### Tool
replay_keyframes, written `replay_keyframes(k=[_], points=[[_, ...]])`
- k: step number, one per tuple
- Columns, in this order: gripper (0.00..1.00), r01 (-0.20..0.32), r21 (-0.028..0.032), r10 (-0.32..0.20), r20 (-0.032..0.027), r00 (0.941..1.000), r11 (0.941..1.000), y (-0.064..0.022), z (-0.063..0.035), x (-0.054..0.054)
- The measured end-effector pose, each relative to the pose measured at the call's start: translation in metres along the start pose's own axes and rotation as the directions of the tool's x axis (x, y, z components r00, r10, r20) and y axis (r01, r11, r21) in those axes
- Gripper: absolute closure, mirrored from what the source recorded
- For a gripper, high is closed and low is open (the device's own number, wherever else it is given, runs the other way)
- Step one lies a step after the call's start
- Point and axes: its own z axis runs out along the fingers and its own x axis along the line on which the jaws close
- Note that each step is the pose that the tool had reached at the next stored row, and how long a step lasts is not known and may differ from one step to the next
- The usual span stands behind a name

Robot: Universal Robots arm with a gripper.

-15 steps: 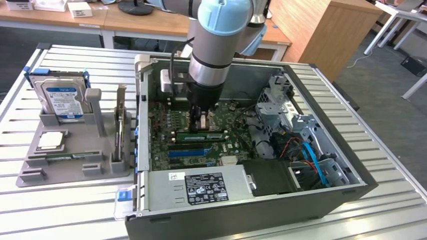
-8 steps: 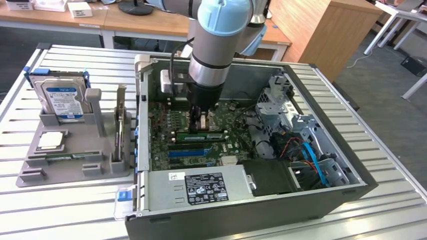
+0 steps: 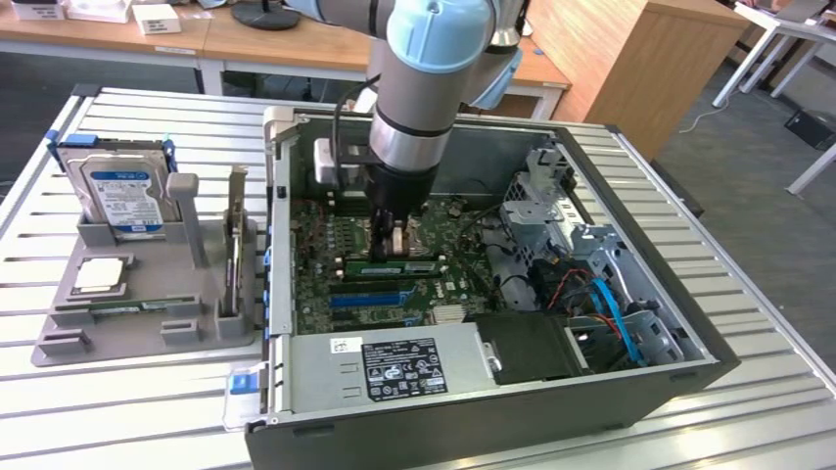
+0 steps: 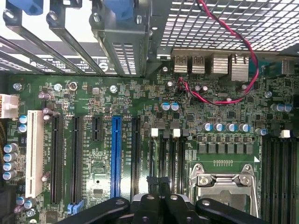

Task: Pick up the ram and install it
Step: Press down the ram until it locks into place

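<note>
The ram (image 3: 418, 266) is a thin green stick standing on edge in a slot of the motherboard (image 3: 320, 284), inside the open computer case (image 3: 627, 186). My gripper (image 3: 388, 253) reaches straight down into the case, with its shut tips at the stick's top edge, towards the end on the exterior view's left. I cannot tell whether the tips pinch the stick or only rest on it. In the wrist view my gripper (image 4: 159, 183) shows its black fingers (image 4: 150, 185) closed together over the memory slots (image 4: 169, 156), beside the processor socket (image 4: 224, 184).
A grey tray (image 3: 78, 338) on the exterior view's left holds a hard drive (image 3: 124, 191), a processor (image 3: 102, 276), an upright expansion card (image 3: 237, 245) and another green stick (image 3: 117, 307). The power supply (image 3: 392, 367) and the drive cage (image 3: 562, 211) crowd the case interior.
</note>
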Motion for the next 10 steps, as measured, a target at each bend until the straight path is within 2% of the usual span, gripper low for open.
replay_keyframes(k=[10], points=[[0.89, 0.0, 0.0, 0.0, -0.0001, 1.0, 1.0, -0.0001, 0.0031, 0.0001]])
